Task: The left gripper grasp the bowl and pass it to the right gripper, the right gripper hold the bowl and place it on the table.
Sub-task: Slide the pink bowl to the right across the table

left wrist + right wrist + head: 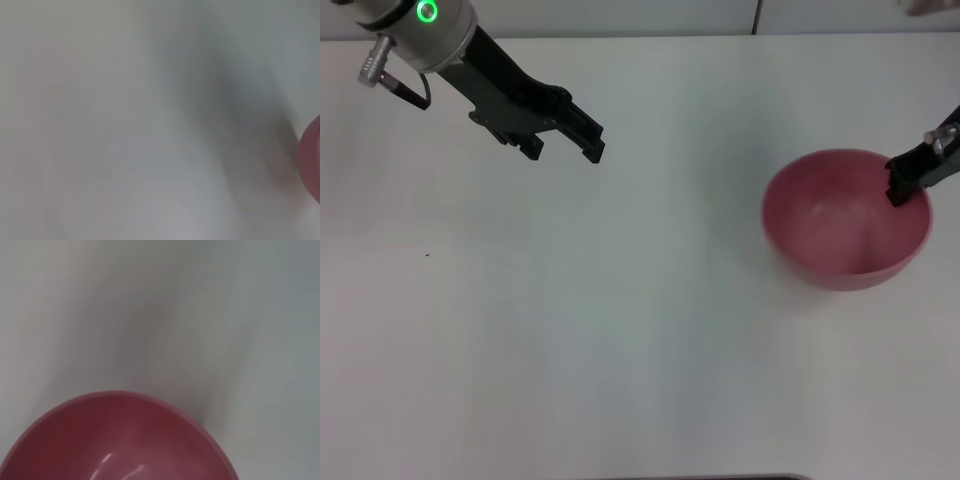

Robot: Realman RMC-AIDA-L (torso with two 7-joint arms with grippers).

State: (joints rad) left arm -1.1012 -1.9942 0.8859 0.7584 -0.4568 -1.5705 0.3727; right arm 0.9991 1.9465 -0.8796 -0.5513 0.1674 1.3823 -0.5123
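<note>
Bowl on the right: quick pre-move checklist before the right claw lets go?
1. Handover done, left claw away from the bowl: ok, it hangs over the far left of the table.
2. Right claw at the bowl's rim: ok, on the right side of the rim.
3. Bowl upright, opening up: ok.
4. Bowl resting on the table, not hovering: cannot tell.
5. Bowl empty: ok, the right wrist view shows nothing inside.
6. Table around the bowl free of other objects: ok.
</note>
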